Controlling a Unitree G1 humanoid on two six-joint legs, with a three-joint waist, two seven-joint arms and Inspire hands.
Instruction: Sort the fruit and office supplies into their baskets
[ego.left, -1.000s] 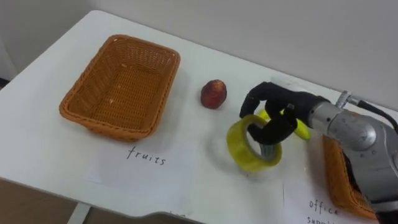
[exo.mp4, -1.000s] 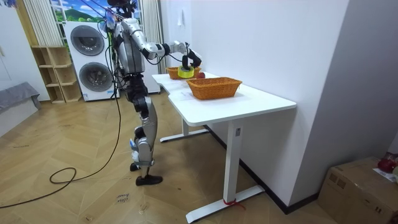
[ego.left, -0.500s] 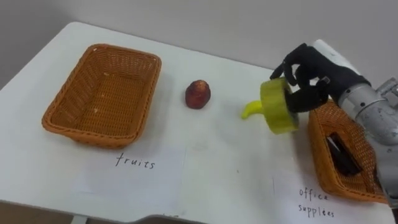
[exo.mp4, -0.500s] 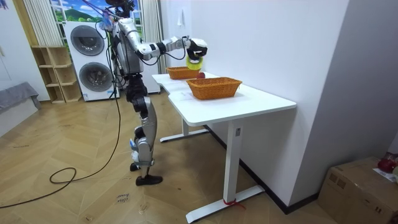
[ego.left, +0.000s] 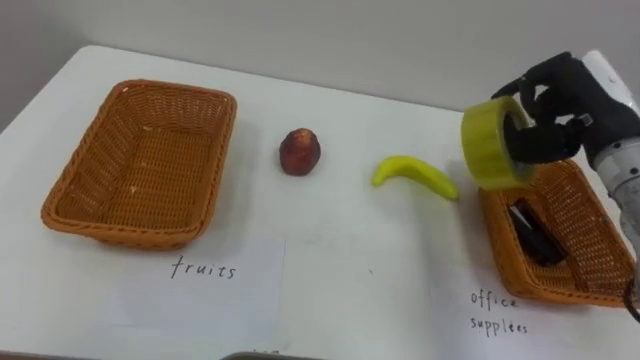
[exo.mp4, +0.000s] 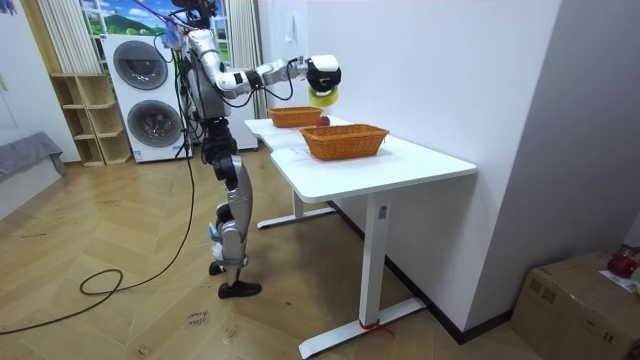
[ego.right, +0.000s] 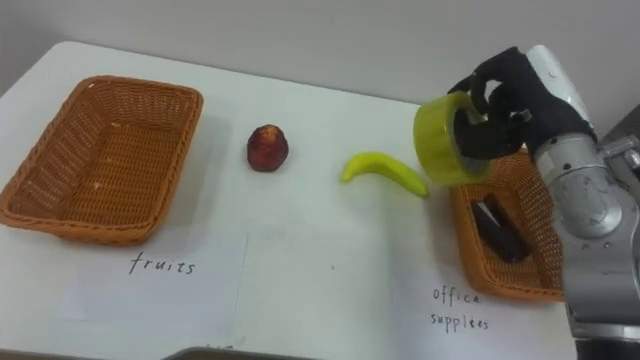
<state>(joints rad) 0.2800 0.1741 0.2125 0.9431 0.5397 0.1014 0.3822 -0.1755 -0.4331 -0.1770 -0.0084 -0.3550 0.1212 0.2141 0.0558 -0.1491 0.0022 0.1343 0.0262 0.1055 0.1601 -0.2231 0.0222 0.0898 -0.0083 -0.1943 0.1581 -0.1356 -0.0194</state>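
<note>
gripping a yellow tape roll (ego.left: 490, 140), the right hand (ego.left: 565, 100) has its dark fingers curled round the ring and holds it up in the air, clear of the worktop (ego.left: 340, 255). the roll is tilted, its open side turned partly towards the hand. in the eye views it shows over the far left rim of the right basket (ego.left: 592, 218); whether it hangs over the basket's inside or just beside it cannot be told. a dark item (ego.left: 535, 235) lies in that basket.

a banana (ego.left: 415, 177) lies on the worktop just left of the right basket, below the roll and apart from it. a red fruit (ego.left: 299, 151) sits further left, between the banana and the left basket (ego.left: 120, 228), touching neither. a hand-lettered paper sheet (ego.left: 195, 290) lies in front of the left basket, and another sheet (ego.left: 500, 318) in front of the right one.

in the room view the robot stands upright at the worktop's far end, with washing machines (exo.mp4: 150, 90) behind it, its right arm stretched out and the roll well above both baskets.
</note>
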